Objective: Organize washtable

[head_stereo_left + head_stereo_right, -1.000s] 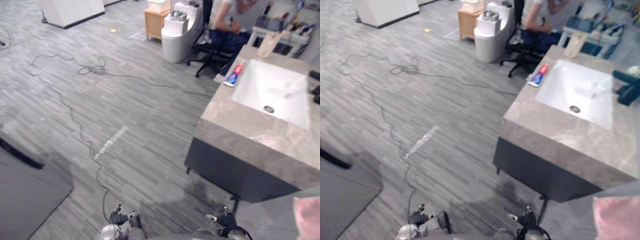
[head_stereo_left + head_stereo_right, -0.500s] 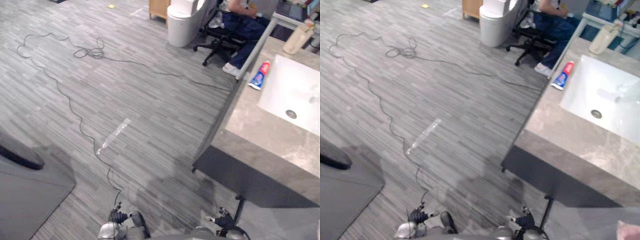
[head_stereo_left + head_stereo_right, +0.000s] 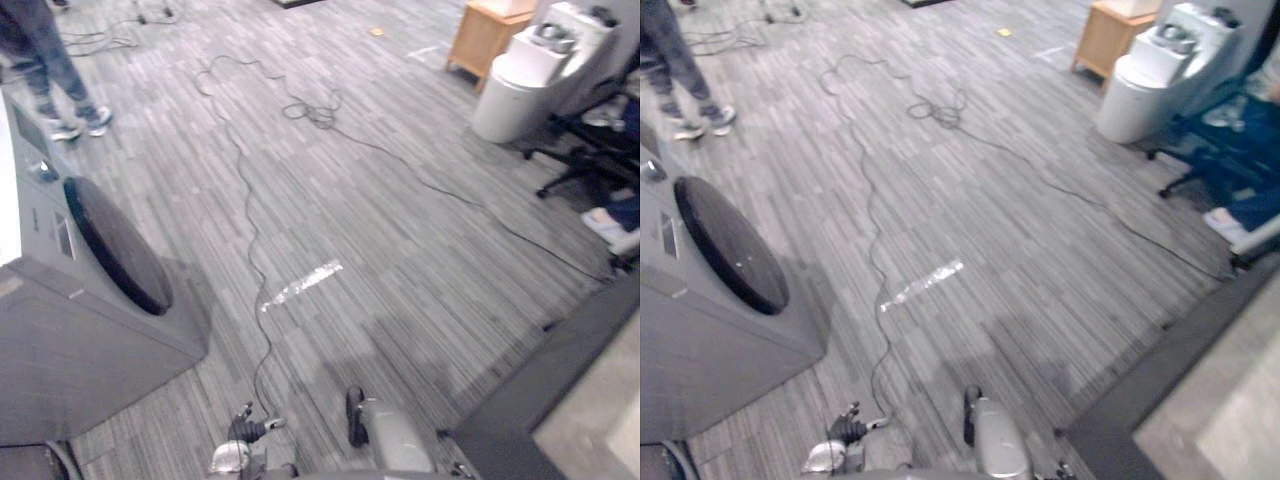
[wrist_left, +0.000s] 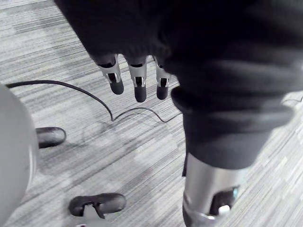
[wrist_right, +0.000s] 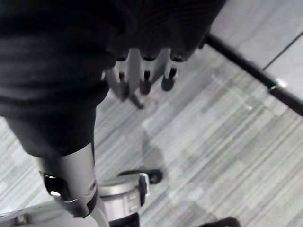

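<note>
- Grey striped plank floor (image 3: 420,230), wide open stretch through the middle of the room.
- Far left: grey washing machine (image 3: 60,340), dark round door (image 3: 115,258) facing the open floor.
- Upper left: a person's legs (image 3: 50,70) standing on the floor beyond the machine.
- Centre: clear plastic strip (image 3: 300,285) lying on the floor, well apart from the furniture.
- Upper right: wooden cabinet (image 3: 482,35), white toilet (image 3: 520,80) just beside it, black office chair (image 3: 585,150) further right.
- Lower right: corner of the table (image 3: 600,430), stone top on a dark base; nothing visible on the part shown.
- Left hand (image 4: 139,75): fingers straight, hanging over the floor, holding nothing.
- Right hand (image 5: 146,71): fingers straight, over the floor, holding nothing.
</note>
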You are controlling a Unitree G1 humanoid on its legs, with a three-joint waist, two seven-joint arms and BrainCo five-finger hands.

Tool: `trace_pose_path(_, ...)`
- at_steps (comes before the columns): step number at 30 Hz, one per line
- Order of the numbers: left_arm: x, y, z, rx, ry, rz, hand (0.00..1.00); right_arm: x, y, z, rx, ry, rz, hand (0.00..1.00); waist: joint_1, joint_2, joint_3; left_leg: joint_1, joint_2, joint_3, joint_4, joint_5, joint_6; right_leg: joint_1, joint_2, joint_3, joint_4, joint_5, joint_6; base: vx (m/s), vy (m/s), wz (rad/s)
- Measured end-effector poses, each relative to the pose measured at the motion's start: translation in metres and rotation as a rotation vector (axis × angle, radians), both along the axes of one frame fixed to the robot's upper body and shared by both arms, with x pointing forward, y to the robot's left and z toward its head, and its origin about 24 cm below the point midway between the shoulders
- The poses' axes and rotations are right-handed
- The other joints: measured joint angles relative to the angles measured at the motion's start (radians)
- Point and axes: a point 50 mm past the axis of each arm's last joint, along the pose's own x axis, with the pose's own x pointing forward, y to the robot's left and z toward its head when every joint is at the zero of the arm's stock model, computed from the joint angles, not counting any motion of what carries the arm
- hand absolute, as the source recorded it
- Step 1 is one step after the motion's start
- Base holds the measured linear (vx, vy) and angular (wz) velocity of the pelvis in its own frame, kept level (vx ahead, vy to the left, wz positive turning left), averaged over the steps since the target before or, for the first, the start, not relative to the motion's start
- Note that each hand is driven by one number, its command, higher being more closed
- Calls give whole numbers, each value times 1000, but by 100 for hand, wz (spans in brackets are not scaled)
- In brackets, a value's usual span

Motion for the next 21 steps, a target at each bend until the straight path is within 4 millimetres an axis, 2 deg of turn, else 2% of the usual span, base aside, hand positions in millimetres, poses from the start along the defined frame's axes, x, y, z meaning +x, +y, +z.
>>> trace_pose_path(1, 5, 1, 3, -4, -27, 30, 0, 7, -4, 3, -16, -28, 8, 0, 13, 10, 2, -86, 69, 29, 273, 11, -21, 73, 46, 3, -25, -19, -29, 717, -191, -38)
trace_pose_path(2, 5, 2, 5, -2, -46, 39, 0, 17, -5, 6, -27, -65, 16, 0, 29, 12, 2, -123, 130, 51, 449, 7, -21, 145, 89, 28, -44, -43, -53, 797, -158, -97)
trace_pose_path(3, 7, 4, 7, 2, -62, 41, 0, 28, -2, 10, -32, -106, 33, 0, 50, 2, 0, -149, 158, 84, 522, 6, -21, 199, 107, 67, -51, -64, -65, 551, -79, -97)
trace_pose_path(4, 7, 4, 8, 3, -65, 41, 0, 31, -1, 10, -31, -113, 40, 0, 52, -2, -2, -158, 161, 93, 527, 6, -20, 211, 110, 77, -57, -67, -68, 407, -26, -98)
trace_pose_path(5, 10, 3, 9, 2, -76, 37, 0, 43, 3, 13, -26, -152, 58, 0, 55, -14, -10, -201, 171, 128, 514, 0, -11, 260, 113, 121, -94, -70, -71, 521, 36, -105)
trace_pose_path(6, 16, 0, 11, -6, -92, 38, 0, 54, 7, 16, -13, -191, 56, 0, 66, -22, -11, -245, 165, 156, 430, -7, 1, 301, 108, 193, -124, -69, -70, 608, 73, -119)
trace_pose_path(7, 17, 0, 11, -10, -98, 41, 0, 58, 8, 17, -10, -200, 54, 0, 67, -23, -10, -262, 150, 152, 382, -8, 3, 318, 106, 231, -133, -69, -70, 567, 187, -114)
trace_pose_path(8, 18, -1, 12, -13, -103, 42, 0, 61, 10, 18, -5, -209, 55, 0, 68, -33, -7, -295, 120, 103, 308, -8, 4, 339, 96, 279, -151, -69, -70, 336, 198, -97)
trace_pose_path(9, 21, -1, 13, -14, -113, 42, 0, 64, 11, 18, -4, -217, 52, 0, 75, -31, -8, -326, 86, 34, 228, -5, -1, 354, 85, 325, -160, -69, -70, 400, 303, -152)
trace_pose_path(10, 23, -3, 14, -19, -125, 43, 0, 65, 12, 17, 3, -212, 39, 0, 93, -28, -13, -328, 42, -66, 72, 17, -28, 358, 72, 396, -159, -80, -49, 310, 279, -161)
trace_pose_path(11, 22, -3, 13, -24, -126, 53, 0, 64, 11, 16, 1, -204, 41, 0, 101, -21, -18, -327, 33, -112, -9, 37, -52, 358, 70, 429, -164, -92, -28, 368, 384, -199)
trace_pose_path(12, 16, -4, 11, -31, -107, 63, 0, 62, 10, 15, 1, -197, 45, 0, 104, 5, -31, -338, 47, -137, -58, 142, -30, 362, 70, 484, -162, -142, 25, 396, 468, -178)
trace_pose_path(13, 14, -2, 9, -32, -92, 69, 0, 64, 13, 15, 12, -196, 36, 0, 101, 6, -45, -334, 48, -110, -20, 173, -7, 368, 56, 533, -149, -166, 46, 479, 547, -181)
trace_pose_path(14, 14, 3, 9, -19, -89, 74, 0, 64, 18, 15, 21, -200, 31, 0, 83, -16, -60, -315, 41, -44, -28, 154, 10, 329, 29, 552, -97, -152, 67, 463, 546, -155)
trace_pose_path(15, 14, 5, 9, -16, -86, 76, 0, 63, 22, 14, 32, -191, 37, 0, 92, -39, -71, -282, 36, 23, -47, 143, 24, 271, 19, 555, -10, -135, 94, 345, 396, -126)
trace_pose_path(16, 13, 6, 8, -14, -80, 75, 0, 62, 25, 13, 39, -184, 38, 0, 99, -50, -73, -257, 33, 56, -65, 143, 27, 246, 14, 552, 39, -123, 109, 295, 364, -125)
trace_pose_path(17, 7, 7, 5, -13, -54, 73, 0, 63, 30, 12, 51, -184, 37, 0, 98, -50, -68, -195, 28, 105, -114, 137, 38, 203, 6, 501, 132, -80, 142, 218, 256, -88)
trace_pose_path(18, 6, 7, 4, -11, -45, 67, 0, 63, 30, 12, 54, -189, 29, 0, 95, -43, -62, -157, 28, 121, -144, 133, 45, 180, -10, 447, 171, -75, 145, 243, 280, -101)
trace_pose_path(20, 4, 9, 3, -5, -27, 59, 0, 63, 31, 11, 50, -180, 48, 0, 94, -40, -62, -25, 29, 197, -251, 130, 50, 124, -48, 188, 249, -134, 99, 224, 229, -82)
trace_pose_path(21, 6, 9, 3, -4, -28, 57, 0, 64, 31, 11, 47, -183, 51, 0, 94, -40, -62, -5, 30, 213, -276, 129, 51, 105, -47, 136, 252, -148, 87, 210, 144, -69)
